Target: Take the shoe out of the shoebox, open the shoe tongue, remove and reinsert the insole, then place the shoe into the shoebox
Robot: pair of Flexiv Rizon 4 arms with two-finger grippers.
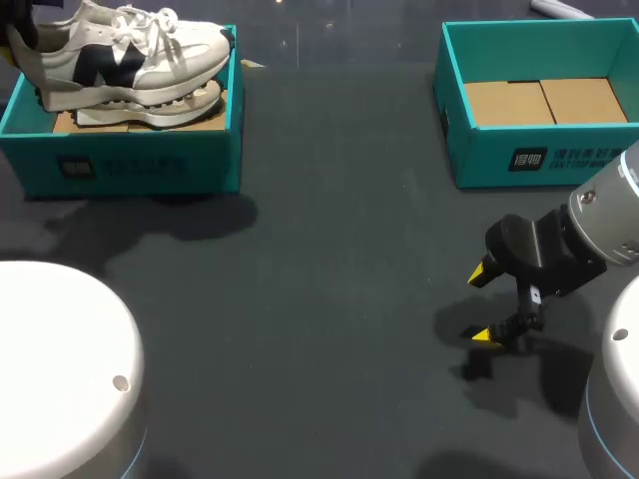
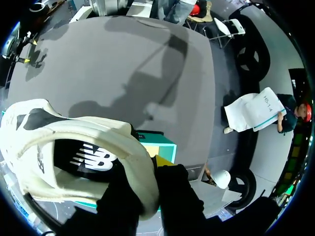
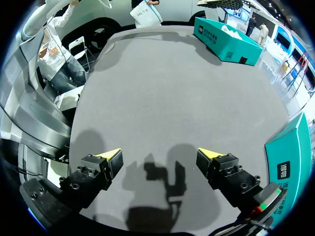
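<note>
White-and-navy shoe (image 1: 125,60) hangs above the left teal shoebox (image 1: 120,165), the left gripper (image 2: 152,172) clamped on its heel collar, having lifted it out. Far right of that shoebox, the right gripper (image 3: 160,157) hovers over the worktop (image 1: 329,249), fingers apart, likely ready to receive it.

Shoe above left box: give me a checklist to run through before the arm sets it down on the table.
1. Left gripper shut on the shoe: ok, the heel collar sits between its fingers.
2. Shoe clear of the box: ok, its sole is above the walls.
3. Bare table beside the box for setting down: ok.
4. Right gripper out of the way: ok, open and low over the table, far from the shoe.
5. Laces free of snags: cannot tell.
</note>
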